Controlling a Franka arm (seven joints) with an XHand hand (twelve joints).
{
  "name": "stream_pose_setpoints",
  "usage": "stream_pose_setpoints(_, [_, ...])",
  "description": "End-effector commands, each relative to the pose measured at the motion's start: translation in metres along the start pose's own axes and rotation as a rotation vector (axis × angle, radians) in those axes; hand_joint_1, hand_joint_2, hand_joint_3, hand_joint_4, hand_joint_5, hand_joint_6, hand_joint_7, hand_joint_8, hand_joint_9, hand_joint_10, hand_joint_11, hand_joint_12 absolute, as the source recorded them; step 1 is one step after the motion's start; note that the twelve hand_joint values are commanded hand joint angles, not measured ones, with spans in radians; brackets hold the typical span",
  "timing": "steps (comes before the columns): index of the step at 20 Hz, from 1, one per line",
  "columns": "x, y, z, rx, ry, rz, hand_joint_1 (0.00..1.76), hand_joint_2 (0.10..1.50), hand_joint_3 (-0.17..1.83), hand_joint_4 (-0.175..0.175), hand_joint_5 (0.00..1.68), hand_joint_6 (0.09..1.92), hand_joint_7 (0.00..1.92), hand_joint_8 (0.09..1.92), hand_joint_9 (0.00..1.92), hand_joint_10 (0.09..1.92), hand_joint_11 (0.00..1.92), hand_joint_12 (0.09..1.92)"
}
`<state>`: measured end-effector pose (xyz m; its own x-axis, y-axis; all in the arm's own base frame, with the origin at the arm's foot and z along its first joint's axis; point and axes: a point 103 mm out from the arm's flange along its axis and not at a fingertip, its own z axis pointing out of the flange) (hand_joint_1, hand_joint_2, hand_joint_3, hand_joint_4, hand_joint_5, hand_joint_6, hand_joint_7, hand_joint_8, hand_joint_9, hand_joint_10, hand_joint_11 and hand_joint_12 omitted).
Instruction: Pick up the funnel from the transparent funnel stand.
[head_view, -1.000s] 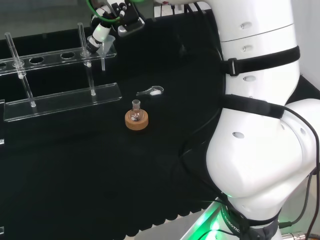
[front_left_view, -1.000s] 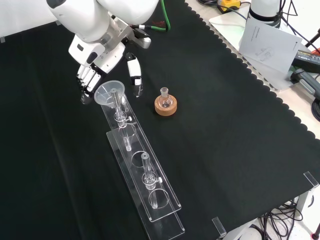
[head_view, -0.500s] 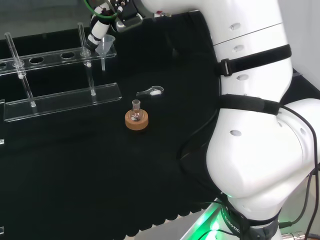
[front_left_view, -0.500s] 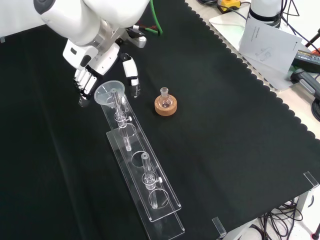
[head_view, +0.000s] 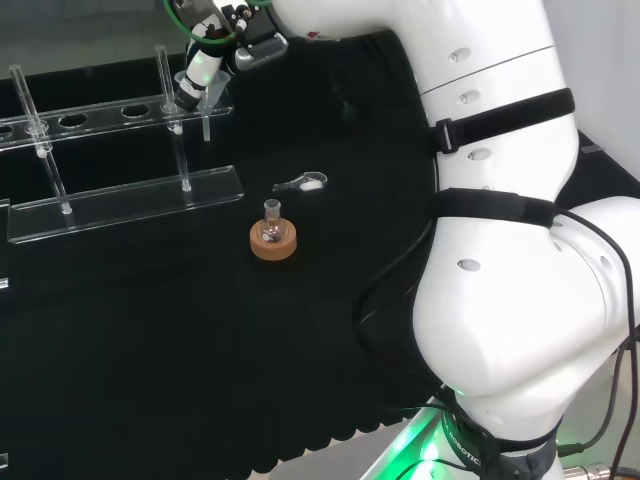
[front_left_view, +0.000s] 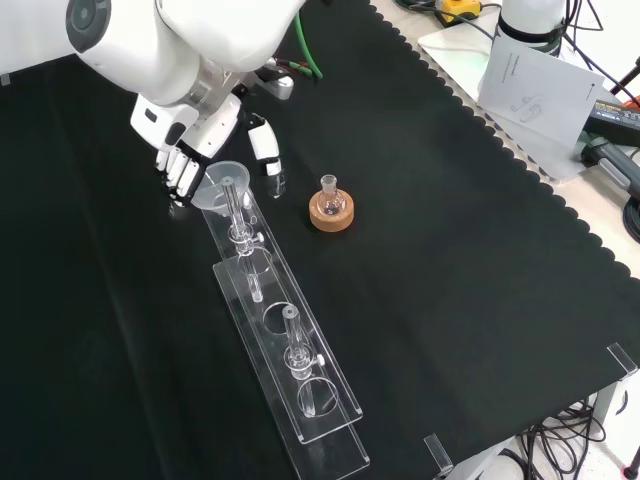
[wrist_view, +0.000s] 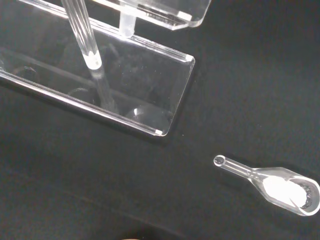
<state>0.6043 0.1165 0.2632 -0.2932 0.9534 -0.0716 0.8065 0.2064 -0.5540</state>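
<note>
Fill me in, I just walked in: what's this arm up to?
The hand is at the funnel, which sits in the end hole of the clear funnel stand. Its fingers and thumb flank the rim; contact is unclear. A small flask on a cork ring stands nearby, untouched.

No readable text, label, number or sign anywhere, except part of a name, "ROBOTIC", on the black band at the arm's base. Faint marks on the white sheet of paper (front_left_view: 530, 80) at the far right edge of the front view, too small to make out. Nothing printed on the clear stand (front_left_view: 290, 360), the cork ring (front_left_view: 330, 213) or the black cloth (front_left_view: 450, 280) of the bench.
</note>
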Motion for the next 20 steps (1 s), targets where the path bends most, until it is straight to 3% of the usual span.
stream_pose_setpoints(1, [-0.001, -0.009, -0.003, -0.123, -0.041, 0.021, 0.45, 0.73, 0.16, -0.071, 0.47, 0.09, 0.38, 0.77, 0.57, 0.68, 0.35, 1.46])
stream_pose_setpoints(4, [0.001, -0.015, -0.007, -0.230, -0.099, 0.056, 0.50, 0.78, 0.19, -0.071, 0.64, 0.20, 0.62, 0.77, 0.79, 0.61, 0.44, 1.39])
stream_pose_setpoints(6, [0.003, -0.022, -0.013, -0.320, -0.137, 0.083, 0.55, 0.81, 0.22, -0.068, 0.64, 0.44, 0.71, 0.78, 0.89, 0.57, 0.49, 1.35])
stream_pose_setpoints(8, [0.004, -0.029, -0.021, -0.360, -0.166, 0.087, 0.58, 0.82, 0.25, -0.066, 0.62, 0.65, 0.76, 0.79, 0.95, 0.56, 0.52, 1.32])
stream_pose_setpoints(11, [0.007, -0.041, -0.036, -0.364, -0.185, 0.091, 0.61, 0.83, 0.28, -0.065, 0.62, 0.77, 0.79, 0.80, 0.99, 0.56, 0.55, 1.31])
stream_pose_setpoints(20, [0.020, -0.097, -0.067, -0.322, -0.228, 0.144, 0.61, 0.83, 0.29, -0.065, 0.60, 0.80, 0.78, 0.80, 1.05, 0.59, 0.57, 1.30])
